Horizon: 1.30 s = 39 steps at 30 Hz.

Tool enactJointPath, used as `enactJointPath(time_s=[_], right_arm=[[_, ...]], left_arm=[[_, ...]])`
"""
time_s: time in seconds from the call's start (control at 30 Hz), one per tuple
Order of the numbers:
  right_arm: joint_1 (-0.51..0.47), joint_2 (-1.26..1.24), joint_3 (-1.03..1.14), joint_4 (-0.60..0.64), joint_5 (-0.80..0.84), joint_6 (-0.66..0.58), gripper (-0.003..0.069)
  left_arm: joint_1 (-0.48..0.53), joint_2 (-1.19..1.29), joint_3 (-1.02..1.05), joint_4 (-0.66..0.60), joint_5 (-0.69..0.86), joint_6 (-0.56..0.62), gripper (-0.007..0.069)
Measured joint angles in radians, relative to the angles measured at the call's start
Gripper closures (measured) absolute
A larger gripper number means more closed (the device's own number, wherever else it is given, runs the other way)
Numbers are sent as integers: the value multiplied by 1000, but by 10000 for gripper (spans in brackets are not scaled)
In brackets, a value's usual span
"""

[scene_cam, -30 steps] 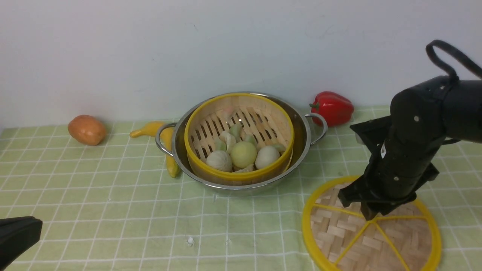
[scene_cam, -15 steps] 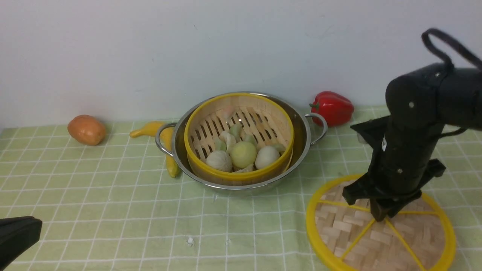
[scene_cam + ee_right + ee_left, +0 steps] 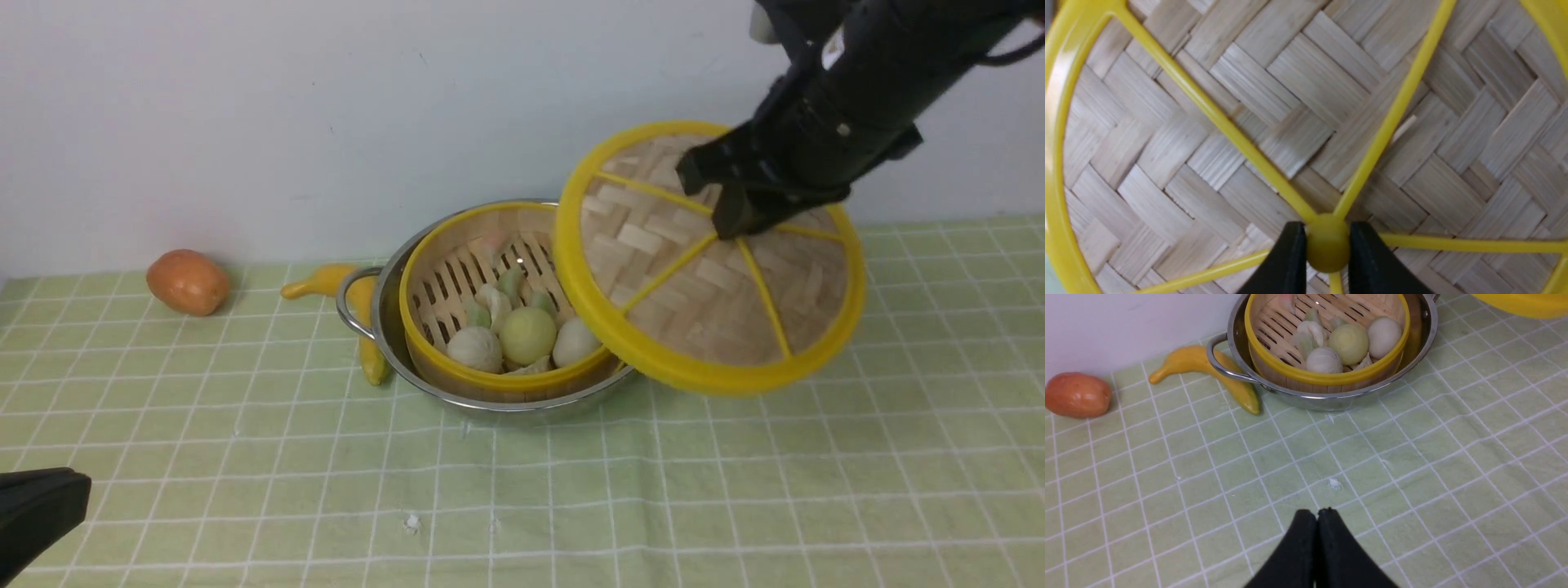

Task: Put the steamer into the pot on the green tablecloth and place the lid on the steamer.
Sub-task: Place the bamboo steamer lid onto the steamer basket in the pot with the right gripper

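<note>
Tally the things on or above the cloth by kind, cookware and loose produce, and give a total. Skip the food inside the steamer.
Cookware: 3 (pot, steamer, lid)
Loose produce: 3 (banana, orange fruit, red pepper)
Total: 6
The red pepper behind the lifted lid is hidden but counted.

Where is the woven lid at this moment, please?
In the front view the lid hangs tilted in the air right of centre, held at its hub by the right hand, hiding the right side of the steamer and pot.
</note>
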<state>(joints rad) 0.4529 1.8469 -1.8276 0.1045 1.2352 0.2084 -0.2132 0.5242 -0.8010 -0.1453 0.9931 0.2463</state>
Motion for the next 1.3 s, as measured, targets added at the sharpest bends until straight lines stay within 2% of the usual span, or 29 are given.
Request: enactJointPath(time_s=[0.1,0.2,0.4,1.07,1.3], right_arm=[[31,98,-119,5,0,-3,516],[78,271,-330,5,-1,-4,516],[90,469,-567,19,-1,-4,516],[90,556,-619,18,2,-30,516],[93,573,-619,61,3,-76,516]], left_arm=[[0,0,0,0,0,5,624],[0,0,0,1,-1,19,624],[0,0,0,3,-2,25,624],[0,0,0,3,-23,25,623],[0,0,0,3,-25,26,623]])
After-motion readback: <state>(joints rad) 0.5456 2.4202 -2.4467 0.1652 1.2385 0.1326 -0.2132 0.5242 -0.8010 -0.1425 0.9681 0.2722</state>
